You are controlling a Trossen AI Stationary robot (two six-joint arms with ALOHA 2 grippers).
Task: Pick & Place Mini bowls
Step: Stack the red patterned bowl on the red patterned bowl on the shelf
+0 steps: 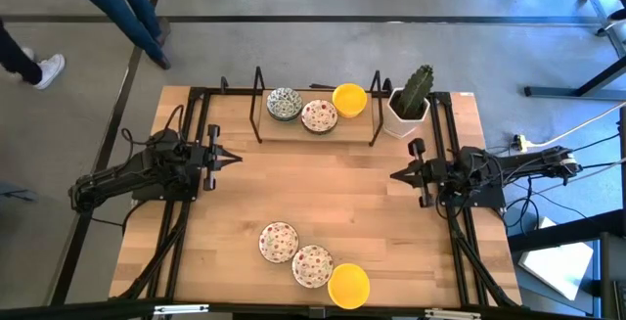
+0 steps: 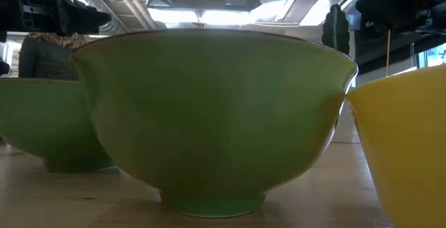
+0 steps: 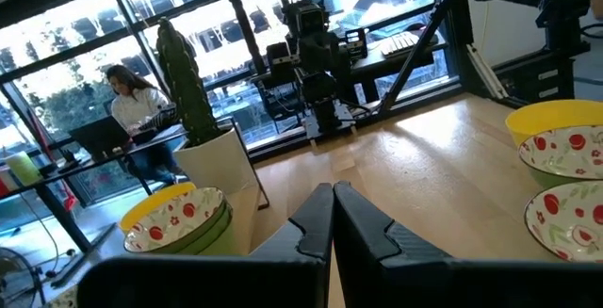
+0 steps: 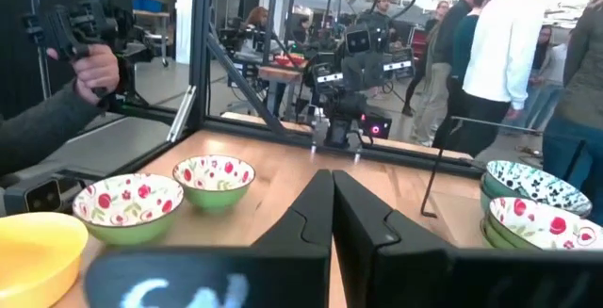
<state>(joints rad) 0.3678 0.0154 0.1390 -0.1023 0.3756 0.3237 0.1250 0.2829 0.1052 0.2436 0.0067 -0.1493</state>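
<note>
Three mini bowls sit in a row near the table's near edge: two white ones with red speckles (image 1: 279, 242) (image 1: 312, 265) and a yellow one (image 1: 348, 286). More stand on a low shelf at the far edge: a stack of blue-green patterned ones (image 1: 284, 103), a stack of red-speckled ones (image 1: 319, 115) and a yellow one (image 1: 349, 99). In the low view the near bowls fill the picture, green outside (image 2: 209, 116), with the yellow one (image 2: 404, 144) beside them. My left gripper (image 1: 227, 157) (image 3: 332, 216) hovers shut at the table's left. My right gripper (image 1: 396, 175) (image 4: 332, 209) hovers shut at the right. Both point toward the table's middle.
A white pot with a green cactus (image 1: 409, 105) stands at the far right corner beside the shelf's black frame (image 1: 257, 105). Bare wood (image 1: 313, 183) lies between the two grippers and between the two bowl groups. People stand beyond the table.
</note>
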